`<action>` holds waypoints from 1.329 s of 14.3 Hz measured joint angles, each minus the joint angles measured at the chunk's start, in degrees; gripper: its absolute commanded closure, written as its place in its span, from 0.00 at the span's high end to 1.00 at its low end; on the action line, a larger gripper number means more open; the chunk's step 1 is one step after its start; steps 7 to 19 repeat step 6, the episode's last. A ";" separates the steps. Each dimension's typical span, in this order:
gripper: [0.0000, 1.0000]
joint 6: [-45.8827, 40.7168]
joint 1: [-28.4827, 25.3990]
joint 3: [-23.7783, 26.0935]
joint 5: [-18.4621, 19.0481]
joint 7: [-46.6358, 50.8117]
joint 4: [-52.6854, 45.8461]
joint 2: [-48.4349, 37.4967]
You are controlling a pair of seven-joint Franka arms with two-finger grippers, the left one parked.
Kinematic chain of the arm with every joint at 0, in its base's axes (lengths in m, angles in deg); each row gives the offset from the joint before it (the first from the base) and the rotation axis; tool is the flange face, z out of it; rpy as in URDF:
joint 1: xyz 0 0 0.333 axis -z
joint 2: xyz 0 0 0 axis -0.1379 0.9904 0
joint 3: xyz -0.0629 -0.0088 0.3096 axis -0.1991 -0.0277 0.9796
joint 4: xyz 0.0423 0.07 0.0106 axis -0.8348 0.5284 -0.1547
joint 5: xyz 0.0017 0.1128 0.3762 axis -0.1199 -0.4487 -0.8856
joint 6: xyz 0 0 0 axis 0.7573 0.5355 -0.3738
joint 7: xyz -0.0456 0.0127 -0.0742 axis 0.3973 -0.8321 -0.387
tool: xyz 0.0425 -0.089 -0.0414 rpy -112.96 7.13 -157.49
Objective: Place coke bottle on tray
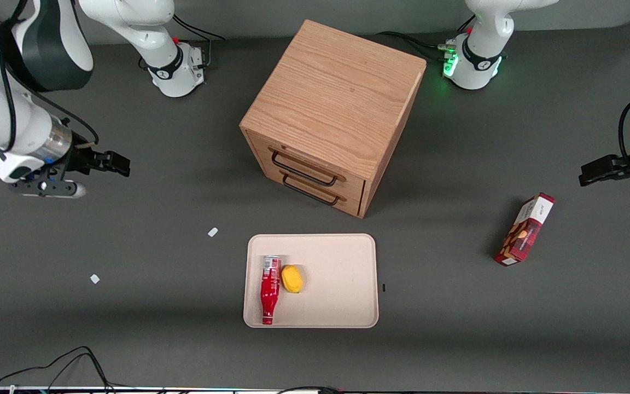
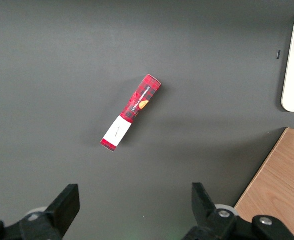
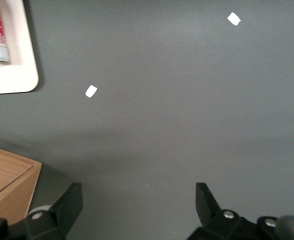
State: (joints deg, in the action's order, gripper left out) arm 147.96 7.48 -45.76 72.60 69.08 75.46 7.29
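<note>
Dark grey table (image 1: 156, 328) fills the whole scene, with black cables lying along its near edge. A beige tray (image 1: 348, 257) sits on the table, near the front camera and about in the middle. The coke bottle (image 1: 269, 290) lies flat in the tray. It is on its side, close to the tray's rim at the end toward the working arm. Its silver base points toward the wooden cabinet (image 1: 337, 109) and its thin red neck points toward the front camera. A small yellow thing (image 1: 292, 278) lies in the tray too, just beside the bottle and touching it or almost touching it.

The cabinet stands farther from the camera than the tray. It is turned a bit, and its two drawers with dark handles face the tray. Both drawers look closed.

The gripper (image 1: 121, 164) is well apart from the tray, toward the working arm's end of the table. It hangs above bare table. Its two fingers (image 3: 69, 205) are spread wide and there is nothing between them. Two little white scraps (image 1: 213, 232) lie on the table, one between the gripper and the tray, the other nearer the front camera than the gripper.

A red and white snack box (image 1: 524, 230) lies on the table toward the parked arm's end, well apart from the tray.
</note>
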 measured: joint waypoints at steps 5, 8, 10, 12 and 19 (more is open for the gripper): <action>1.00 -3.56 -4.85 -6.30 -2.11 -3.51 -1.05 -3.75; 1.00 -3.93 -4.97 -6.30 -2.11 -3.69 -1.54 -3.74; 1.00 -3.93 -4.97 -6.30 -2.11 -3.69 -1.54 -3.74; 1.00 -3.93 -4.97 -6.30 -2.11 -3.69 -1.54 -3.74; 1.00 -3.93 -4.97 -6.30 -2.11 -3.69 -1.54 -3.74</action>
